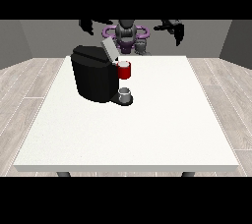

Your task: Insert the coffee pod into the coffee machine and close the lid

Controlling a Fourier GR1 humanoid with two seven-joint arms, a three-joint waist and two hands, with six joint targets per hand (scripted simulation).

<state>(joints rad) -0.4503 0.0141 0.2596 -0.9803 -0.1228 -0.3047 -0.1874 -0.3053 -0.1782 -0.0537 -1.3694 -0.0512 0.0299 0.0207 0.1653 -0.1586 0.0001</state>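
Observation:
A black coffee machine (93, 78) stands on the white table (147, 129) at the left of middle, its grey lid (109, 49) tilted up and open. A red part (124, 70) with a pale top sits at the machine's head; I cannot tell whether the coffee pod is in it. A small grey cup (126, 93) rests on the machine's base below. The hand at the view's left (87, 24) is raised high above the machine. The hand at the view's right (175, 29) is raised above the table's far edge. Neither hand holds anything.
The robot's torso (127, 34) stands behind the table's far edge. Wooden floor surrounds the table. Bare tabletop stretches across the front and right.

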